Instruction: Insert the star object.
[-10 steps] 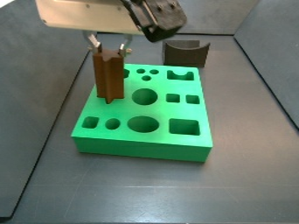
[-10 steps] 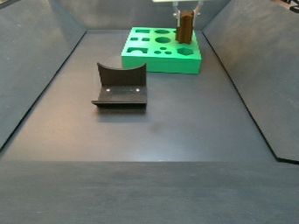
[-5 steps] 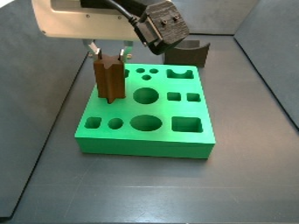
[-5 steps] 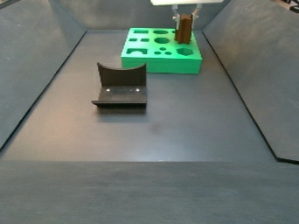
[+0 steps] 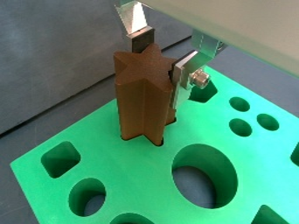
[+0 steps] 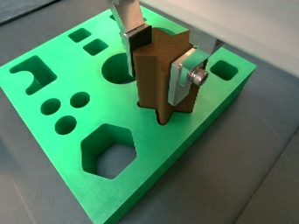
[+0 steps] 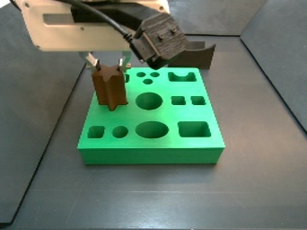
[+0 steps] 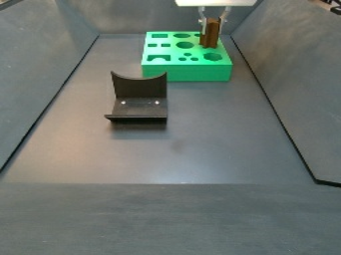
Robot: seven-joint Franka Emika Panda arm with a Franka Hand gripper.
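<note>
1. Gripper (image 5: 162,54) sits over the green block (image 7: 180,148), above the block's edge nearest the side wall in a side view (image 8: 210,22)
2. Fingers (image 6: 181,77) flank the star peg (image 5: 142,96) near its top; dark pads lie against its ridged sides, so the jaws are pinching the peg
3. Peg stands upright, its lower end at the block's top face in both wrist views; whether it has entered a hole cannot be told
4. Beside the peg on the block: a large round hole (image 5: 205,177), small round holes (image 6: 51,107) and a hexagonal hole (image 6: 110,149)
5. Dark grey notched block (image 7: 197,54) stands behind the green block, apart from the peg
6. In a side view the notched block (image 8: 138,98) lies mid-floor, well apart from the green block
</note>
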